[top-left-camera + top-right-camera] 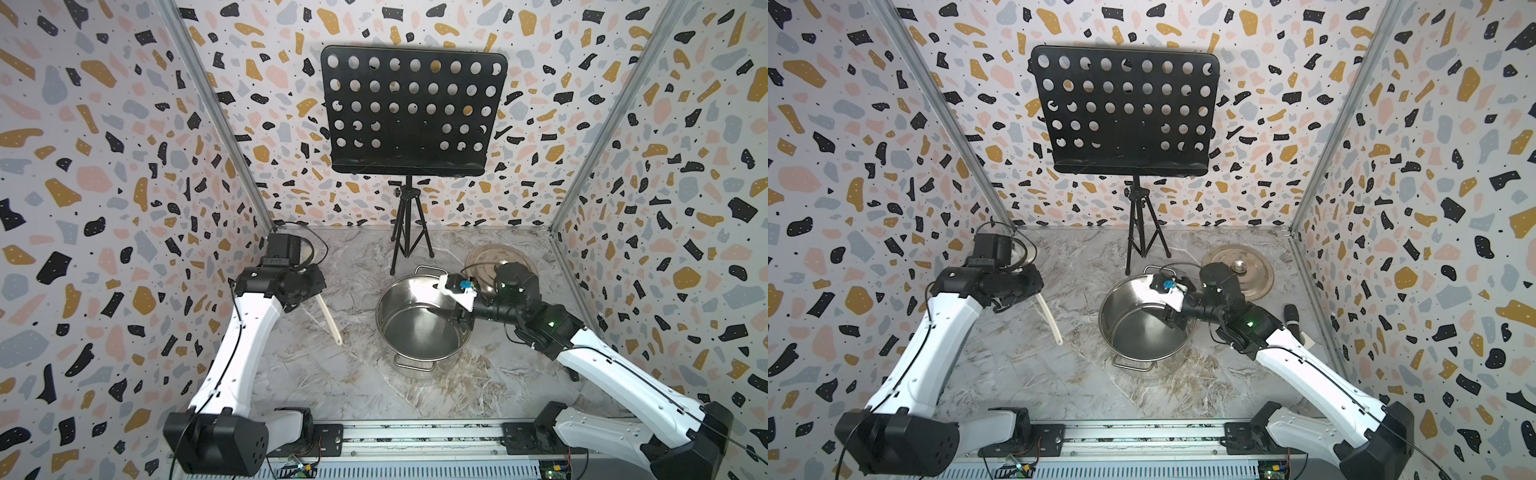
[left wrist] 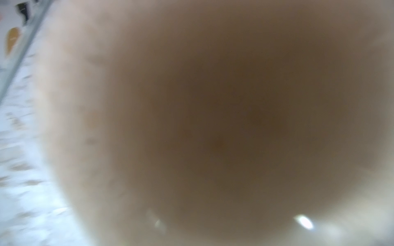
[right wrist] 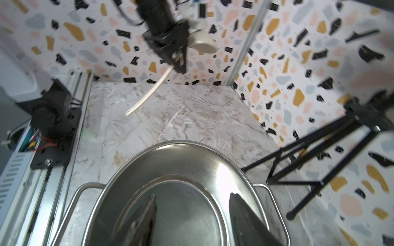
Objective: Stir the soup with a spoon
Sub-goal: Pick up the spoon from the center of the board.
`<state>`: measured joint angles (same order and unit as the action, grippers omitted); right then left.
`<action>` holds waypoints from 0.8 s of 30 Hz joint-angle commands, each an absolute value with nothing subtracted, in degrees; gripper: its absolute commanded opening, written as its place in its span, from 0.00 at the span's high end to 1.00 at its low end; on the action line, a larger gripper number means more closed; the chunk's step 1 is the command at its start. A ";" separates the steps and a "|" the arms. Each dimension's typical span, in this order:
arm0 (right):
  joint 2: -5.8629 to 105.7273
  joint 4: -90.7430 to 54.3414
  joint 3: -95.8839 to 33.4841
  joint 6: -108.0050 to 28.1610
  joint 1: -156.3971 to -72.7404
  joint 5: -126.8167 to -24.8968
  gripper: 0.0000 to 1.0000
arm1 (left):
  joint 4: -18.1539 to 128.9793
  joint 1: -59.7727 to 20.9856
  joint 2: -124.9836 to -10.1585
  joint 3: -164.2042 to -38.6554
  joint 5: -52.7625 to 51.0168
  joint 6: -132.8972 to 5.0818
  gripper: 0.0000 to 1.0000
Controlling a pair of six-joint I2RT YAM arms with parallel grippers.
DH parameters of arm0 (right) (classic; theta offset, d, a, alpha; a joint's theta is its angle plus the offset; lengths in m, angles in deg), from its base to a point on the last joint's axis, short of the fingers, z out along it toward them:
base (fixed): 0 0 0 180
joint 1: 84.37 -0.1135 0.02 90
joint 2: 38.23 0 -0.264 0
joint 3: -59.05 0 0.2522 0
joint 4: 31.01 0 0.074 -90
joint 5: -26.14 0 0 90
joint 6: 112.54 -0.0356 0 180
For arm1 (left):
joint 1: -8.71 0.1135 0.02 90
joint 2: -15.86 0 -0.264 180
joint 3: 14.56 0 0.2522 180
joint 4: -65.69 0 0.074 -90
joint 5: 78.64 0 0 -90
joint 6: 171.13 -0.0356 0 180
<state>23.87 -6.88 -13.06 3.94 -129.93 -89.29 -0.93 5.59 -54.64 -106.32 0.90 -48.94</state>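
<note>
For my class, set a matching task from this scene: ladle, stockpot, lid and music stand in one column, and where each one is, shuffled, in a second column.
1 ladle
2 stockpot
3 lid
4 music stand

A flat on the table, back right
B standing upright at the back
C held in the left gripper
D under the open right gripper

Pairs: 1-C, 2-D, 3-A, 4-B
</note>
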 commanded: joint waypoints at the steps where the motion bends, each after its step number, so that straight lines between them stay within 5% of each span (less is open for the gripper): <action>1: 24.31 -1.93 -15.67 23.36 -134.40 -84.48 0.37 | -0.40 3.98 -56.90 -109.81 -13.65 -42.50 1.00; 12: 26.69 5.21 -20.17 56.41 -140.16 -70.21 0.34 | -13.28 -8.43 -67.77 -125.14 -19.97 -49.07 1.00; 24: 33.92 1.92 -25.51 68.11 -147.47 -68.48 0.31 | -16.48 -15.43 -72.55 -128.58 -21.15 -52.63 1.00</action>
<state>32.92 3.00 -22.45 63.96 -145.38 -68.55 -15.40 -15.13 -72.78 -125.88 -19.80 -50.71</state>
